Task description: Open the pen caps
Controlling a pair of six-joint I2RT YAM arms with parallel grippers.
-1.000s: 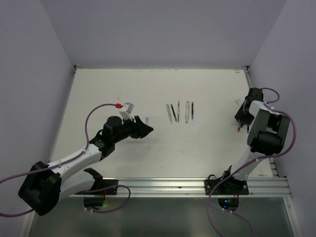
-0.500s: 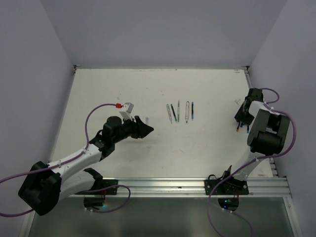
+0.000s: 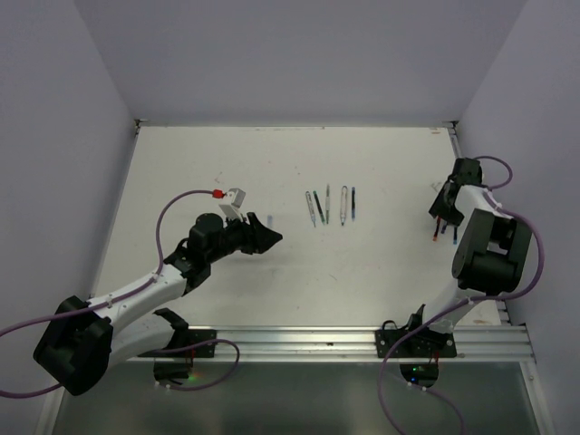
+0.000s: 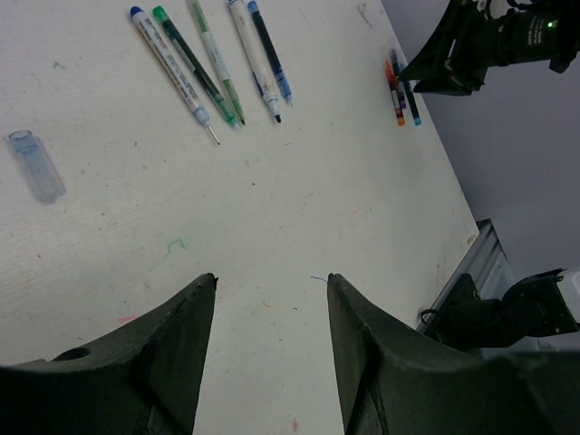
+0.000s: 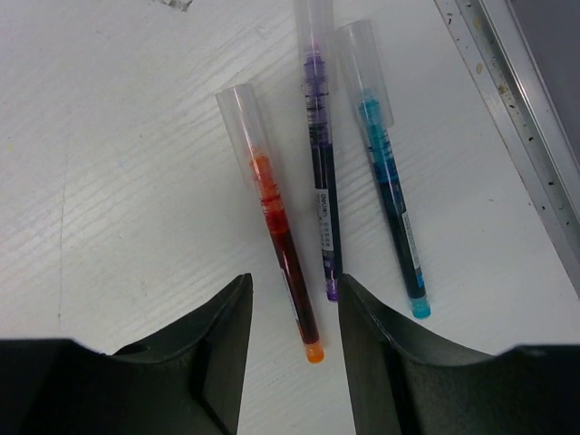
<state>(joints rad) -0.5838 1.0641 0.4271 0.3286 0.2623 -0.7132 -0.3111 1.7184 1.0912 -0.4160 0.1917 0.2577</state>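
Three capped pens lie side by side at the right of the table: a red pen (image 5: pixel 283 245), a purple pen (image 5: pixel 322 208) and a teal pen (image 5: pixel 394 208). Each wears a clear pen cap; the red one's cap (image 5: pixel 245 122) points away from me. My right gripper (image 5: pixel 294 278) is open just above them, its fingers either side of the red pen's tail end and not touching it. Several more pens (image 3: pixel 331 205) lie in a row mid-table. My left gripper (image 4: pixel 272 276) hovers open and empty before them. A loose clear cap (image 4: pixel 36 165) lies to its left.
A metal rail (image 5: pixel 507 91) runs along the table's right edge, close beside the teal pen. The enclosure's side wall (image 3: pixel 535 136) stands just beyond it. Another rail (image 3: pixel 317 340) crosses the near edge between the arm bases.
The right gripper has shifted slightly toward the far side over the three pens, and its jaws stand a touch wider. The left arm has not moved.
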